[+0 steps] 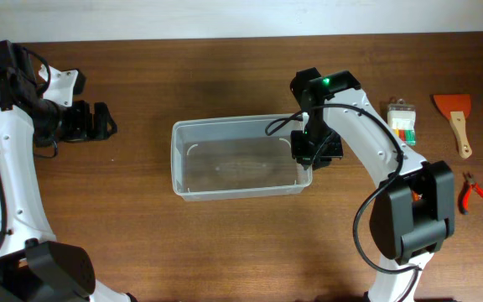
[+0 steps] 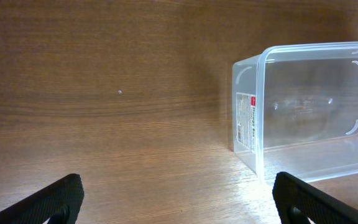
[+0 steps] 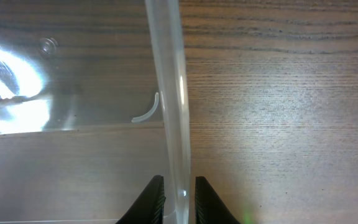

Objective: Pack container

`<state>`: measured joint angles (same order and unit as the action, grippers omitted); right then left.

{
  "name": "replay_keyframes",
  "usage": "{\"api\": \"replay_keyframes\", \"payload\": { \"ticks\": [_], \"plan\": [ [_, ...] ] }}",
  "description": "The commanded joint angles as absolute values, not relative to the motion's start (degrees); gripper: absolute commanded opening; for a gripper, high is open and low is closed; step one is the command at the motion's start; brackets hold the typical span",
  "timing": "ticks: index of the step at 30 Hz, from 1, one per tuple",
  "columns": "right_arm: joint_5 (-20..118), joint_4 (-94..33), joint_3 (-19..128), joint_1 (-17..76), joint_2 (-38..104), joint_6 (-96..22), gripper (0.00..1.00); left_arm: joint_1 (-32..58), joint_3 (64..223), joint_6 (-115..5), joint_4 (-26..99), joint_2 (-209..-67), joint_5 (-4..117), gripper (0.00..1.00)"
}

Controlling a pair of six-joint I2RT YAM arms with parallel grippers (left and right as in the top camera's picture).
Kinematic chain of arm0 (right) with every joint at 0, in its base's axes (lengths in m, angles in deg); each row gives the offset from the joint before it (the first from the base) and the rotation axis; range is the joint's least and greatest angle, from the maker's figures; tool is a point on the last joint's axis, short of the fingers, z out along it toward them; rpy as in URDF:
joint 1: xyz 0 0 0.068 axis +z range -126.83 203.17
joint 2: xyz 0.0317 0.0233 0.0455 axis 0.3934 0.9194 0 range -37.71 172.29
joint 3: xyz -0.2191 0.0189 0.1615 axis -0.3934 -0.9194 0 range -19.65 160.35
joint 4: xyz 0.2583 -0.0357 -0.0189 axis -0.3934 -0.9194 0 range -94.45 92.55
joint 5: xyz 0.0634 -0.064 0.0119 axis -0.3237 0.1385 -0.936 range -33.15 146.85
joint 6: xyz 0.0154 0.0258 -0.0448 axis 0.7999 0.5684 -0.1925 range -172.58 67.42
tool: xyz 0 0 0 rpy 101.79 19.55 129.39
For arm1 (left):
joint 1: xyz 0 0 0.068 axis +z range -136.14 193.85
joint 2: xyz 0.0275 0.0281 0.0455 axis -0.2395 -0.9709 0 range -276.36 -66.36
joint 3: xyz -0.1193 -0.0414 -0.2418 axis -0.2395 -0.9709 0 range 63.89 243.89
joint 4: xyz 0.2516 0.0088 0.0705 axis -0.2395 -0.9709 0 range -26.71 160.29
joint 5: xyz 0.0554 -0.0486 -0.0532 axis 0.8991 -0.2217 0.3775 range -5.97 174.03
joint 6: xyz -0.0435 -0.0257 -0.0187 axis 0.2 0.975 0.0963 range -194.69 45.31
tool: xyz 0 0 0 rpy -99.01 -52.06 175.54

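Note:
The container is a clear plastic tub standing empty at the middle of the wooden table. My right gripper is shut on its right wall. In the right wrist view the two fingers pinch the rim, one inside and one outside. My left gripper is open and empty, well to the left of the tub. In the left wrist view its fingers are wide apart over bare wood, and the tub's left end with a label lies ahead on the right.
At the right side of the table lie a small clear packet with coloured pieces, an orange scraper with a wooden handle and red-handled pliers. The table's far edge runs along the top.

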<state>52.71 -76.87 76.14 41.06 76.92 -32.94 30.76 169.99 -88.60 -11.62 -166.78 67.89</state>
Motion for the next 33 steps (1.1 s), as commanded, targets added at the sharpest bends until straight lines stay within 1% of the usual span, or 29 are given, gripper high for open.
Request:
{"api": "replay_keyframes", "payload": {
  "ticks": [1, 6, 10, 14, 16, 19, 22, 24, 25, 26, 27, 28, 29, 33],
  "plan": [
    [53.0, -77.1, 77.4, 41.5, 75.3, -31.0, 0.17, 31.0, 171.4, -88.0, -12.1, -167.1, 66.8, 0.99],
    [53.4, -75.7, 77.4, 41.5, 75.3, -33.4, 0.17, 31.0, 171.4, -88.0, -12.0, -167.1, 66.8, 0.99],
    [57.1, -75.6, 79.0, 41.5, 75.1, -33.7, 0.17, 31.0, 171.4, -88.0, -11.9, -167.1, 66.9, 0.99],
    [57.9, -76.5, 83.3, 41.4, 74.2, -33.7, 0.17, 31.0, 171.4, -88.0, -11.9, -167.1, 66.9, 0.99],
    [58.9, -77.5, 86.3, 41.4, 73.5, -33.7, 0.19, 31.0, 171.4, -88.0, -11.9, -167.1, 66.8, 0.99],
    [61.7, -80.7, 92.6, 40.6, 72.5, -33.7, 0.29, 31.0, 171.4, -88.0, -11.9, -167.1, 66.9, 0.99],
    [64.1, -84.7, 99.5, 38.9, 72.2, -34.3, 0.44, 31.0, 171.4, -88.0, -11.9, -167.1, 66.9, 0.99],
    [64.2, -86.6, 103.2, 37.4, 72.2, -37.0, 0.52, 31.0, 171.4, -88.0, -11.9, -167.1, 66.8, 0.99],
    [64.2, -87.5, 105.0, 36.5, 72.2, -39.5, 0.53, 31.0, 171.4, -88.0, -11.9, -167.1, 66.8, 0.99],
    [64.2, -88.3, 106.5, 35.6, 72.2, -42.7, 0.57, 31.0, 171.4, -88.0, -11.8, -167.1, 66.8, 0.99],
    [64.2, -88.9, 107.4, 34.8, 72.2, -46.3, 0.64, 31.0, 171.4, -88.0, -11.8, -167.1, 66.8, 0.99],
    [64.2, -89.2, 108.0, 33.4, 72.2, -51.3, 0.91, 31.0, 171.4, -88.0, -11.6, -167.1, 66.8, 0.99],
    [64.2, -88.9, 108.1, 32.1, 72.2, -51.3, 0.99, 31.0, 171.4, -88.0, -11.5, -167.1, 66.8, 0.99],
    [64.3, -87.6, 107.9, 27.0, 72.4, -52.7, 0.99, 31.0, 171.4, -88.0, -11.2, -167.1, 66.8, 0.99]
  ]
}}
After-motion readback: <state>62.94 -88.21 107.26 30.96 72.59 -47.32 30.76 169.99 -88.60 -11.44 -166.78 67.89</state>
